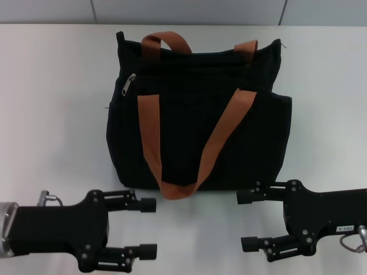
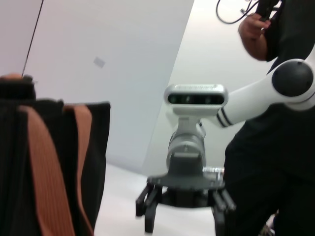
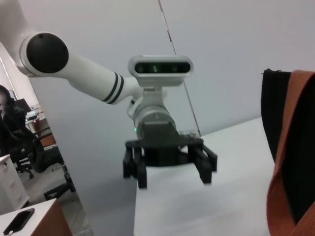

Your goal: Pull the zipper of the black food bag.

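The black food bag (image 1: 198,109) stands upright on the white table (image 1: 51,114), its two rust-orange strap handles (image 1: 152,137) lying over it. A small silver zipper pull (image 1: 129,84) sits near the bag's upper left corner. My left gripper (image 1: 148,227) is open and empty, in front of the bag's lower left corner and apart from it. My right gripper (image 1: 248,220) is open and empty in front of the bag's lower right corner. The left wrist view shows the bag's side (image 2: 49,162) and the right gripper (image 2: 184,216) farther off. The right wrist view shows the left gripper (image 3: 172,174) and the bag's edge (image 3: 275,118).
The table has bare white surface to the left and right of the bag. A grey wall (image 1: 183,11) runs behind its far edge. A person in black (image 2: 266,147) stands behind the right arm in the left wrist view.
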### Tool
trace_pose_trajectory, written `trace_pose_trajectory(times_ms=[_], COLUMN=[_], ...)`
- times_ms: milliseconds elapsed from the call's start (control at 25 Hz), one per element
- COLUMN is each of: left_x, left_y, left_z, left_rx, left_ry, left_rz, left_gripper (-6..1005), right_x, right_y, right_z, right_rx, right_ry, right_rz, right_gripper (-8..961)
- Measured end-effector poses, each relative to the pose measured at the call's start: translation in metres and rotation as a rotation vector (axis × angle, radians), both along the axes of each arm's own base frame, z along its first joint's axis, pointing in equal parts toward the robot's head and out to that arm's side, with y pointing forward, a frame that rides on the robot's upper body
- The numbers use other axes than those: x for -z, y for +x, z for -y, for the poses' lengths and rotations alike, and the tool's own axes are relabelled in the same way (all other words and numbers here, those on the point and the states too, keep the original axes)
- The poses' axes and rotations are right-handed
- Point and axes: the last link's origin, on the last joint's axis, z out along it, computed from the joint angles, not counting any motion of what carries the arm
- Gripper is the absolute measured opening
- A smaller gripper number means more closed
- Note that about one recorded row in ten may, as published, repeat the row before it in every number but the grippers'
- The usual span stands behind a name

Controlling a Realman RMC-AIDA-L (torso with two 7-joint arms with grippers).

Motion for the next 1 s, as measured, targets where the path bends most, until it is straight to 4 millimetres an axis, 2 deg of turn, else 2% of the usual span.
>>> trace_pose_trajectory(times_ms=[480, 680, 800, 1000], left_x=[-0.020, -0.039, -0.058, -0.074], left_y=[0.005, 0.006, 0.000, -0.014], left_z=[-0.011, -0.021, -0.029, -0.041], left_rx=[-0.043, -0.099, -0.166, -0.253], left_ry=[0.163, 0.330, 0.488, 0.618], left_rz=[0.123, 0.230, 0.288, 0.257], left_gripper=[752, 751, 751, 751], right_x=[0.004, 0.005, 0.004, 0.004], right_y=[-0.008, -0.011, -0.013, -0.015], right_z=[-0.009, -0.012, -0.015, -0.018], right_rx=[-0.027, -0.037, -0.046, -0.054], right_ry=[0.005, 0.007, 0.009, 0.013], right_rz=[0.002, 0.006, 0.008, 0.012], right_gripper=[826, 827, 827, 827])
